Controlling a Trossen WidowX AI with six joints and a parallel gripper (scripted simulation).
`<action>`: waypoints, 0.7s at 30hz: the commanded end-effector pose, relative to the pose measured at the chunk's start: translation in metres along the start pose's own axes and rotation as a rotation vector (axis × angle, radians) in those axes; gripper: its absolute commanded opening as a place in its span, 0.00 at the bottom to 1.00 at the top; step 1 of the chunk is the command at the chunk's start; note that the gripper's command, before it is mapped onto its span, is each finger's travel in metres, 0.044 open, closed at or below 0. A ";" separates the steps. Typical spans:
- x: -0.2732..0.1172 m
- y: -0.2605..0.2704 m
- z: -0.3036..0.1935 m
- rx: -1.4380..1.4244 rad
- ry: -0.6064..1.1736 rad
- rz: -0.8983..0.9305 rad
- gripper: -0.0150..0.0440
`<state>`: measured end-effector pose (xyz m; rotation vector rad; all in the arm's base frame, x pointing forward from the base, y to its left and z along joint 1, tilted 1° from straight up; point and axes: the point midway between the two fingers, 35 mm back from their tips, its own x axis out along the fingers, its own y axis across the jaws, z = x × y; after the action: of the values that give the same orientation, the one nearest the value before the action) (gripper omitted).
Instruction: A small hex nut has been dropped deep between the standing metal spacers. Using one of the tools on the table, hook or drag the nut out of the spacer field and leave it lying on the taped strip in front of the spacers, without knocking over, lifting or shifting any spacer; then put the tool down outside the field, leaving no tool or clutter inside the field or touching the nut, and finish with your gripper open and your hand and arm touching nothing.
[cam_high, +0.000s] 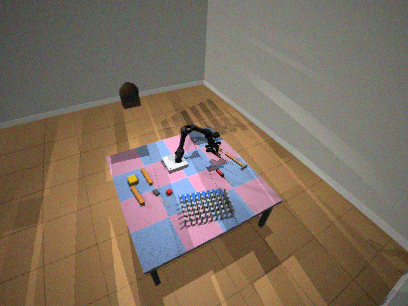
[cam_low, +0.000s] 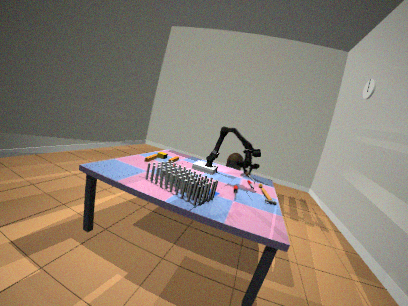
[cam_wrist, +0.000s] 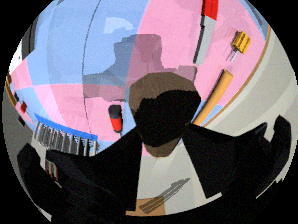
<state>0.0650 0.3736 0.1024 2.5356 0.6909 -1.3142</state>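
My gripper (cam_high: 215, 151) (cam_low: 248, 170) (cam_wrist: 160, 127) is shut on a brown faceted handle (cam_wrist: 150, 82), seen nearly end-on in the wrist view and partly in black shadow. It is held above the table's far right part, away from the spacers; its working end cannot be made out. The standing metal spacers (cam_high: 205, 207) (cam_low: 182, 182) form upright rows. The blue taped strip (cam_wrist: 65, 127) runs along their robot side. The hex nut cannot be made out in any view. A red and black handled tool (cam_high: 220, 172) (cam_low: 235, 188) (cam_wrist: 115, 118) lies between gripper and spacers.
A hammer with an orange handle (cam_high: 234, 159) (cam_low: 266, 193) (cam_wrist: 215, 97) lies near the table's right edge. A red and grey tool (cam_wrist: 210, 9) and a yellow pronged item (cam_wrist: 241, 42) lie nearby. A red block (cam_high: 169, 191), orange bars (cam_high: 146, 176) and a yellow block (cam_high: 132, 179) lie left.
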 end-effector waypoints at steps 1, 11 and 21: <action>0.007 0.001 0.003 -0.001 0.003 0.010 0.25; 0.015 0.001 0.009 -0.001 0.003 0.010 0.25; 0.023 0.001 0.015 -0.001 0.003 0.010 0.25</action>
<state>0.0653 0.3747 0.0810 2.5366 0.6903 -1.3145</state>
